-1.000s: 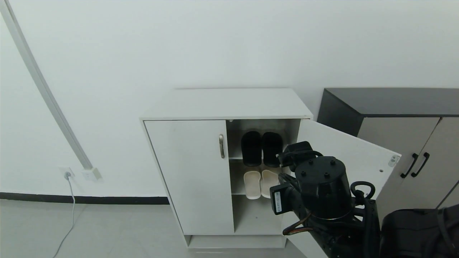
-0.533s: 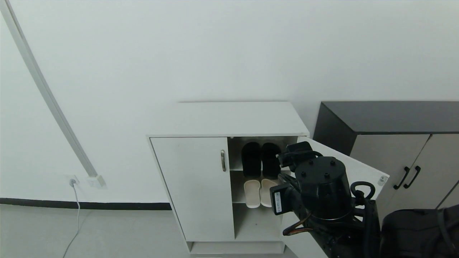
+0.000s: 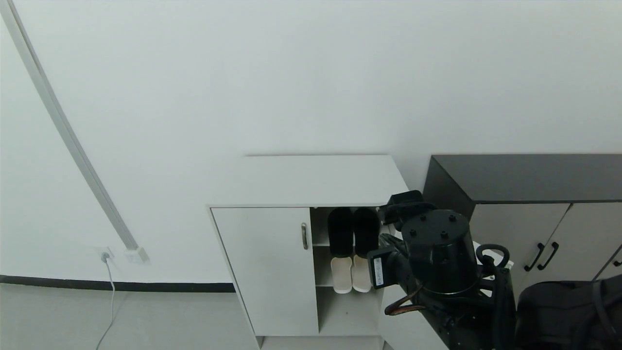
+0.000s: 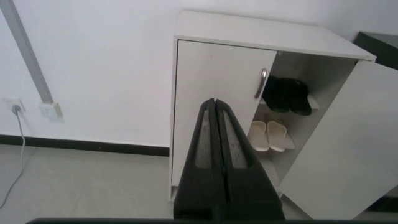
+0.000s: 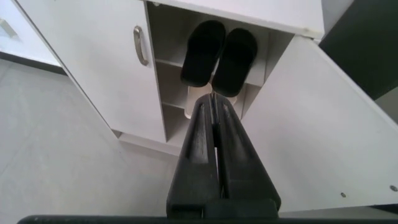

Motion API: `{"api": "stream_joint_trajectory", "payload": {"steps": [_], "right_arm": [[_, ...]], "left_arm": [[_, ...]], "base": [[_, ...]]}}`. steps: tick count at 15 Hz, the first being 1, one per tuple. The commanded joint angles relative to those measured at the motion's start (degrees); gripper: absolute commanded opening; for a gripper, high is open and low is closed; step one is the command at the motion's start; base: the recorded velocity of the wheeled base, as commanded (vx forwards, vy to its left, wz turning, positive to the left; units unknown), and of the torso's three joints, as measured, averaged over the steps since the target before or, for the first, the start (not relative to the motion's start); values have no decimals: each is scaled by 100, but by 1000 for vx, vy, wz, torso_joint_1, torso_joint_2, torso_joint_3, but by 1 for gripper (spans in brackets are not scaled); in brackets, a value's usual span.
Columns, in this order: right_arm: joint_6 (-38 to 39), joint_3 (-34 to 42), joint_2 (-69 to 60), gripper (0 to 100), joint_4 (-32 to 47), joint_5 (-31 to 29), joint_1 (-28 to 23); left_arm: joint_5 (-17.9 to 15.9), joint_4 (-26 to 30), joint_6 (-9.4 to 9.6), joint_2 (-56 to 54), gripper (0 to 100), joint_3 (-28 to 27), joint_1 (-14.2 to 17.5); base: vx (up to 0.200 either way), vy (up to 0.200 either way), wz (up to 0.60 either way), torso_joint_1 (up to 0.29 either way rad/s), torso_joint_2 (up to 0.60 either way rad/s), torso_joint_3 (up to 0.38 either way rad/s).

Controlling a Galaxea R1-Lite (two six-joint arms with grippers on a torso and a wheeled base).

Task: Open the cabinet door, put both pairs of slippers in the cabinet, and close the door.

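The cabinet (image 3: 316,180) stands against the wall with its left door (image 3: 265,267) closed and its right door (image 4: 329,143) swung open toward the robot. The left door's metal handle (image 3: 304,236) sits at its inner edge, near the top. Both pairs are inside the open right half. The black slippers (image 3: 341,231) lie side by side on the top shelf, toes pointing in. The white slippers (image 3: 341,274) are on the shelf just below (their heels reach the shelf's front edge). The bottom compartment holds nothing that can be seen.

The left gripper (image 4: 216,109) hangs in front of the cabinet, well apart from it and facing the closed left door. Its fingers are pressed together with nothing between them. The right gripper (image 5: 212,99) is in front of the open half, aimed at the slippers, with the open door's inner face beside it. Its fingers are also pressed together and hold nothing.

A dark cabinet (image 3: 525,177) stands just beside the white one's right side. On the wall to the left are an outlet (image 3: 104,253) with a cable (image 3: 109,301) and a slanting conduit (image 3: 63,131).
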Motion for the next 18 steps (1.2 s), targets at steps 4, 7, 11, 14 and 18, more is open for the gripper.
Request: {"api": "stream_joint_trajectory", "payload": {"steps": [4,7,11,14,18], "right_arm": [[-26,55,-23,0,-9,1,-16],[-26,55,-23,0,-9,1,-34],[-34,55,-14,0,0,1,-78],[-87,63,-14,0,-9,1,-78],[-96,116,-84,0,-9,212,-78]], "left_arm": [[3,-1,-3,8,0,1,1],[3,-1,-3,8,0,1,1],[3,-1,-3,8,0,1,1],[3,-1,-3,8,0,1,1],[21,-1,-12,8,0,1,1]], "base": [[0,0,0,176,-389,-207],[0,0,0,178,-367,-196],[0,0,0,140,-294,-157],[0,0,0,9,-19,-9],[0,0,-300,0,0,-1]]}}
